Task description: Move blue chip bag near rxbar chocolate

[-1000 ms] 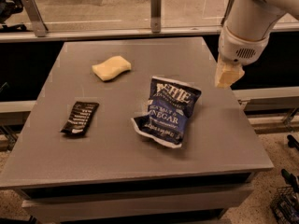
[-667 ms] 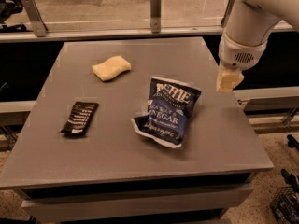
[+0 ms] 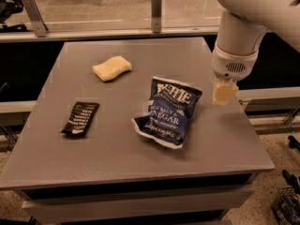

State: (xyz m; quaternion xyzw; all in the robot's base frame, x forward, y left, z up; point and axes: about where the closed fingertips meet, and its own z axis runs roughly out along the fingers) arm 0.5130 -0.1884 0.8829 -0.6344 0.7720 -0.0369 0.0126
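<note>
The chip bag (image 3: pixel 171 112) lies centre of the counter (image 3: pixel 140 165); the chocolate bar (image 3: pixel 80 118) is well apart at its 9 o'clock. The gripper (image 3: pixel 224 93) hangs at the bag's 3 o'clock; I cannot tell its grip state. Risk: crinkly foil slipping from a shallow pinch.

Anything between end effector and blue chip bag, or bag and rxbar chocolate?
Nothing visible. The end effector hangs to the right of the blue chip bag; only table surface lies between the bag and the rxbar chocolate. The sponge sits farther back, off that line.
</note>
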